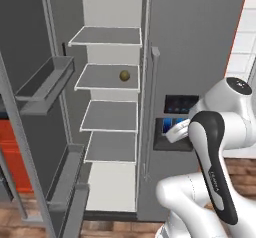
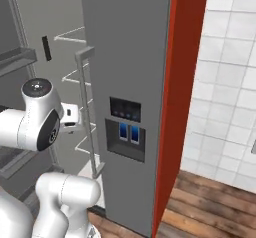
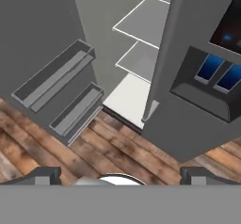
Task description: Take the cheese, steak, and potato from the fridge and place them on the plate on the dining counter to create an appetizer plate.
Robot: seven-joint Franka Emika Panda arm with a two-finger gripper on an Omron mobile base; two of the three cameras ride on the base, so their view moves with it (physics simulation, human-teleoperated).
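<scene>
The grey fridge (image 1: pixel 200 42) stands with its left door swung open and its right door shut. On the second white-edged shelf (image 1: pixel 107 79) rests the potato (image 1: pixel 124 75), a small olive-brown ball; the other shelves look bare. My gripper (image 3: pixel 122 176) is open, its fingertips (image 3: pixel 44 175) far apart with nothing between them. It hangs low in front of the fridge (image 3: pixel 197 39), pointing down at the floor and the lower shelves, well below the potato. The cheese, the steak, the plate and the dining counter are out of view.
The open door carries grey bins (image 1: pixel 47 82) that jut toward me on the left. A dark dispenser panel (image 2: pixel 125 110) with blue marks and a long handle (image 2: pixel 87 107) sit on the shut door. A red panel (image 2: pixel 182 82), white tiled wall (image 2: pixel 225 82) and wooden floor (image 3: pixel 117 148) surround the fridge.
</scene>
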